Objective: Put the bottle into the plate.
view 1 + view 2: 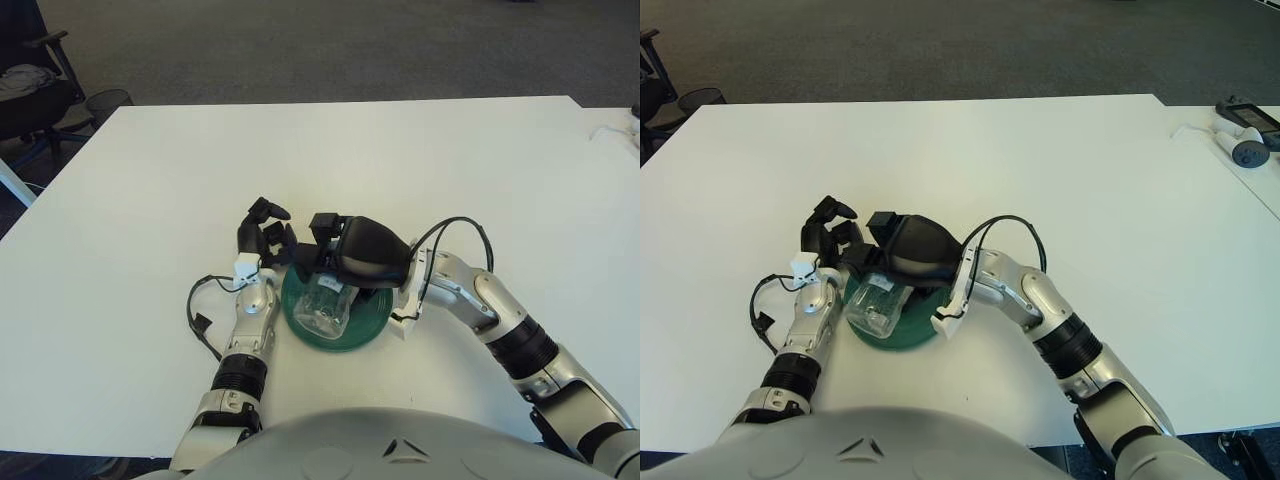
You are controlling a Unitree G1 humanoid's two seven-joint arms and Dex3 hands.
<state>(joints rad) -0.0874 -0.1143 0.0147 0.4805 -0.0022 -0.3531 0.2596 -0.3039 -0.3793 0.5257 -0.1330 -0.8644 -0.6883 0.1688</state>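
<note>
Low centre: bottle (pixel 328 306) lying in the plate (pixel 366 333), long axis slanting lower left to upper right. Just above, right hand (pixel 352 252) over its upper end; grip cannot be told. Left hand (pixel 265 232), fingers curled on nothing, by the plate's upper-left rim.

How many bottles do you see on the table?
1. The clear bottle lies on the green plate, under the right hand; the left hand is beside the plate's left edge.
</note>
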